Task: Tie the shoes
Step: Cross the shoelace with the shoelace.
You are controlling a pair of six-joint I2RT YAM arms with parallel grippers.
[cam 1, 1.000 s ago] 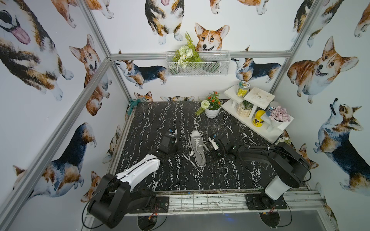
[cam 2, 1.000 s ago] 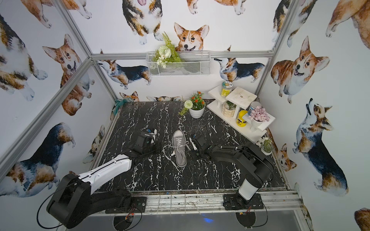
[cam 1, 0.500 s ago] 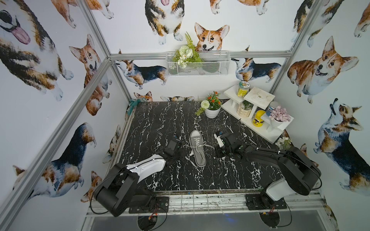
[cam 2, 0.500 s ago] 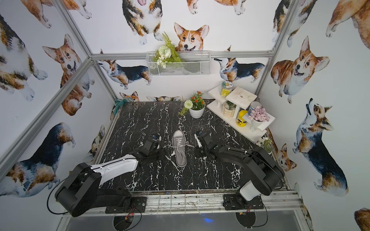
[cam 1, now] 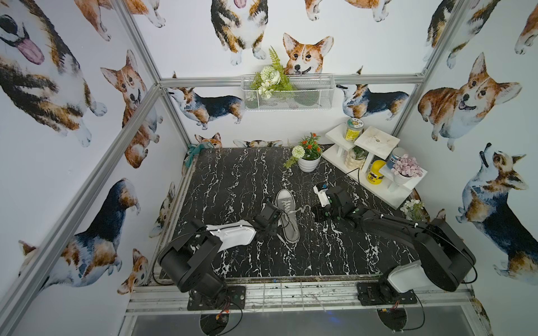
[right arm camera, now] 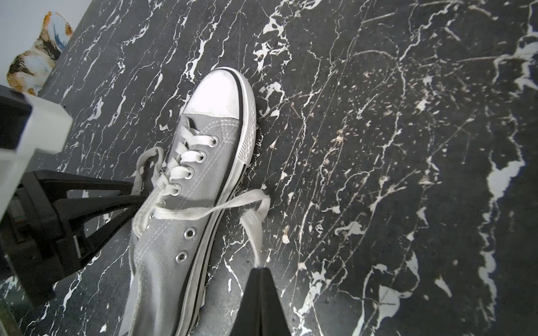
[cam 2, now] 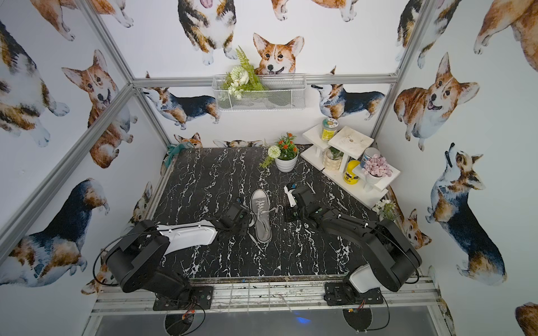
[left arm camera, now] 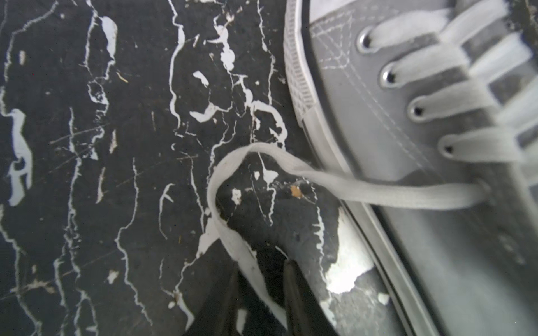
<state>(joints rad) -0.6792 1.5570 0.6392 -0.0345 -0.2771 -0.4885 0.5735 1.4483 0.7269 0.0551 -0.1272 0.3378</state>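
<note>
Shoe [cam 1: 286, 215] at mid-frame in both top views, flat on the surface [cam 1: 233, 180], toe toward the upper edge, not yet tied. Lower middle of the right wrist view: right fingers [right arm camera: 260, 275] pressed together on the right lace [right arm camera: 247, 200], gripping with the very tips only. Bottom centre of the left wrist view: left fingers [left arm camera: 294, 291] apart, astride the left lace [left arm camera: 221, 180], not clamped on it as far as can be told.

Could lose the right lace: thin pinch, likely to slip under a hard pull. Could miss the left lace on closing: loose curl low on the surface, apt to slide aside and leave the tips scraping marble. Could drag or swing the shoe: unpinned, light, bound to turn under an uneven tug from one side. Could also trap a lace against the sole edge, just beside both.
</note>
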